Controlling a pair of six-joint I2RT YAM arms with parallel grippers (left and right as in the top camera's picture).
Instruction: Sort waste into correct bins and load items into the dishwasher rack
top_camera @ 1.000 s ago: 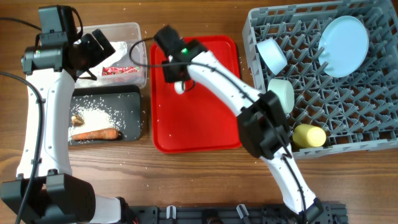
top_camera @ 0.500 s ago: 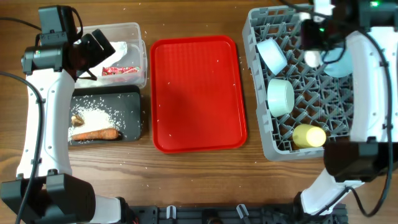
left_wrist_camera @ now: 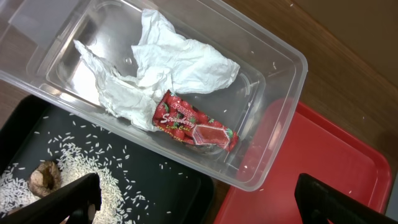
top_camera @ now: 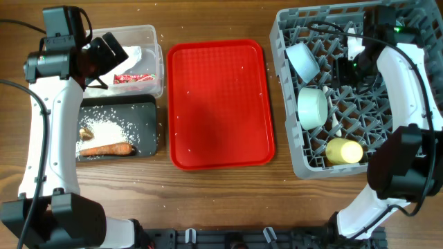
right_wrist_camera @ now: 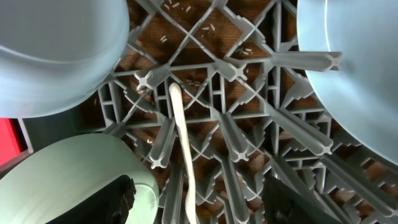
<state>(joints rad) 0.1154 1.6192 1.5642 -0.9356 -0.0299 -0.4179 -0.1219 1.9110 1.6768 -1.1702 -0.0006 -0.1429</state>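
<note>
My right gripper hangs open low over the grey dishwasher rack. The white plastic spoon lies among the pegs between its spread fingers, touching neither. A pale bowl, a teal bowl and the pale blue plate stand around it. The yellow cup lies at the rack's front. My left gripper is open and empty above the clear bin, which holds the crumpled napkin and the red wrapper. The black bin holds rice, the carrot stick and a brown scrap.
The flat red tray lies between the bins and the rack with a few stray rice grains on it. More grains dot the wooden table around the bins. Cables run from both arms at the back.
My right arm swung from the red tray over to the rack with the spoon, then opened; the spoon now lies loose among the pegs. The left arm has not moved.
</note>
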